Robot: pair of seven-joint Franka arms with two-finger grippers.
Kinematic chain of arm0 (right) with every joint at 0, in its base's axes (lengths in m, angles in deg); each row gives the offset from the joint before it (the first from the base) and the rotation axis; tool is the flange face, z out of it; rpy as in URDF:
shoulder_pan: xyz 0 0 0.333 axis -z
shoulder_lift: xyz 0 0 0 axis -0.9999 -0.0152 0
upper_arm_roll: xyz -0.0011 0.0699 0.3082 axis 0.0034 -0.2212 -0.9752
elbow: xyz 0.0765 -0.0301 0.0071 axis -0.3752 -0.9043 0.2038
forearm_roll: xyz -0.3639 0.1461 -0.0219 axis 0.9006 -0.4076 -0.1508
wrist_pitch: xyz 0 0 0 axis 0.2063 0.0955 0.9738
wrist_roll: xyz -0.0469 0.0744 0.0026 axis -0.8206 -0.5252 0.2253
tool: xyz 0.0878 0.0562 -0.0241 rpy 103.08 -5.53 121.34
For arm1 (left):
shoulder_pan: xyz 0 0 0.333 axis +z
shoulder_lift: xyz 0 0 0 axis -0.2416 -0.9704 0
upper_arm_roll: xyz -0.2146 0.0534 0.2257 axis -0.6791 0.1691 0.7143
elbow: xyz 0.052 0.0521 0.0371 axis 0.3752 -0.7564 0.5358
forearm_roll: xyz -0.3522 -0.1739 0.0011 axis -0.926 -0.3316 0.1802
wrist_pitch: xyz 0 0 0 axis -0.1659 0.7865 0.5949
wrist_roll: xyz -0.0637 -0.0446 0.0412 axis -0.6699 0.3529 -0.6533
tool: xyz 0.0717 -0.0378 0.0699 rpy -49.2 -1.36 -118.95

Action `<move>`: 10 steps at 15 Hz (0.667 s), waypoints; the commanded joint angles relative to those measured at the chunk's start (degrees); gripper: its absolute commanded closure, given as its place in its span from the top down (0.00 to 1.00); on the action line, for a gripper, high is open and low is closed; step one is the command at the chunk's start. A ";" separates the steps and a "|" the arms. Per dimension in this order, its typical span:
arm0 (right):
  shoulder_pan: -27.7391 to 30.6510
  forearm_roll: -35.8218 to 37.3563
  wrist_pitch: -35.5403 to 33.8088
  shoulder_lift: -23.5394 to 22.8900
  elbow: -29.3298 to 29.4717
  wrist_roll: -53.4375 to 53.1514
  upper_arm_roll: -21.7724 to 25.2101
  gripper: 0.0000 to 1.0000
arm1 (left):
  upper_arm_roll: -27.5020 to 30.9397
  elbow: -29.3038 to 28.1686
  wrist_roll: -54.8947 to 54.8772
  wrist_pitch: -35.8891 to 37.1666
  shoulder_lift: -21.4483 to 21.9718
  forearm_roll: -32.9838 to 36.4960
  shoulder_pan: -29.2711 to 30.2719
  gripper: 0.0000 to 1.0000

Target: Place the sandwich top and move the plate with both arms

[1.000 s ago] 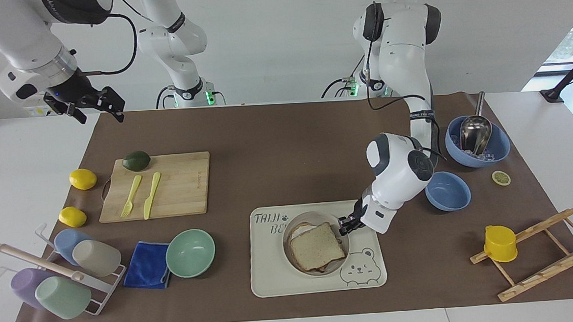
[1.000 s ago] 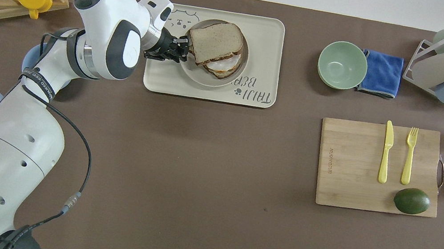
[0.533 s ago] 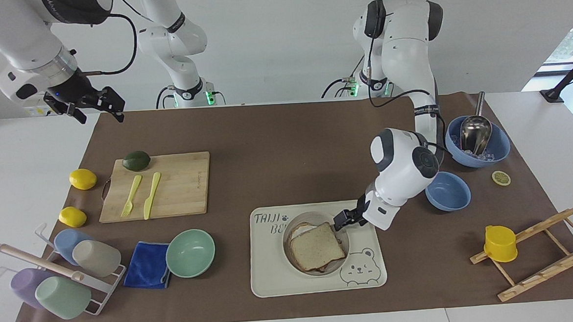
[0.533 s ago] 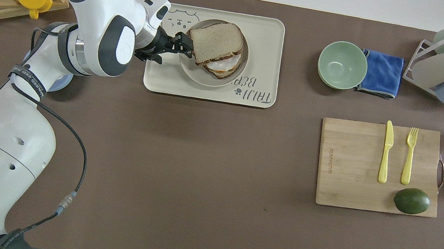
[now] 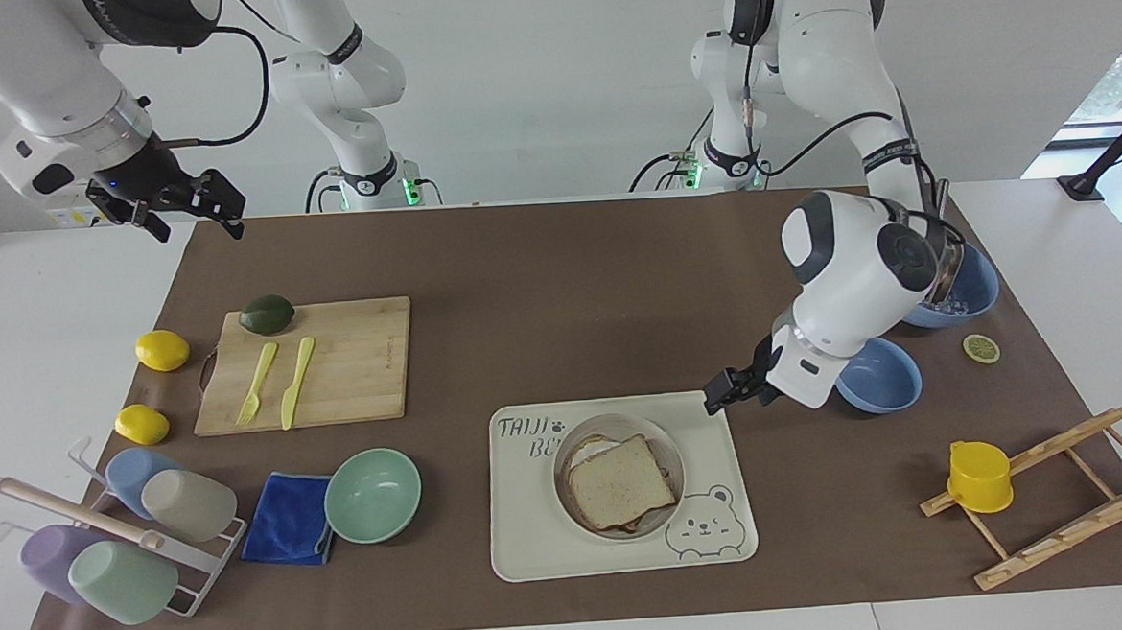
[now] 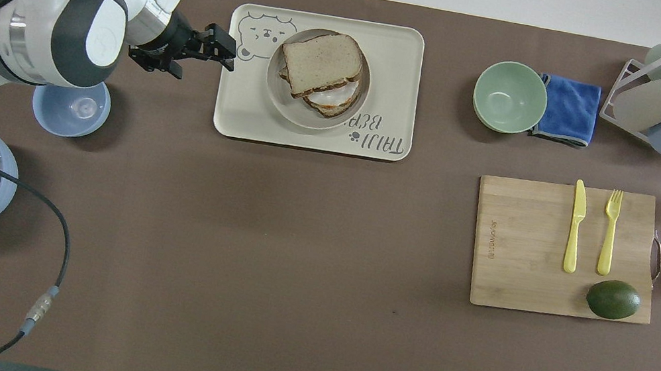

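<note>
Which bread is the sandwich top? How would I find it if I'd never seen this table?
Look for the cream tray with a bear drawn on it, on the brown mat. A round grey plate sits on that tray, and the sandwich top is the uppermost thing on the plate. It is the pale, speckled, squarish slice with a thin brown crust, lying over the egg underneath.

Prob. a robotics lab: two arms (image 5: 837, 272), mock kitchen props on papered table (image 5: 559, 277).

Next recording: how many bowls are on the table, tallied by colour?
Mint-green round bowl: 1
Blue round bowls, one small and one large: 2
Total: 3
</note>
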 commanded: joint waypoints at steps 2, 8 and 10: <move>-0.21 0.80 0.07 1.74 -1.20 -1.02 -0.96 1.00 | 0.63 -1.80 -0.59 8.61 7.52 7.13 0.98 1.00; -0.12 0.36 0.68 1.57 -0.94 -1.19 -0.88 1.00 | 0.72 -2.32 -3.04 18.28 17.45 11.98 3.27 1.00; 0.31 0.01 1.73 2.09 -1.99 -1.37 -0.88 1.00 | 0.72 -2.59 -5.68 21.45 20.27 12.60 3.97 1.00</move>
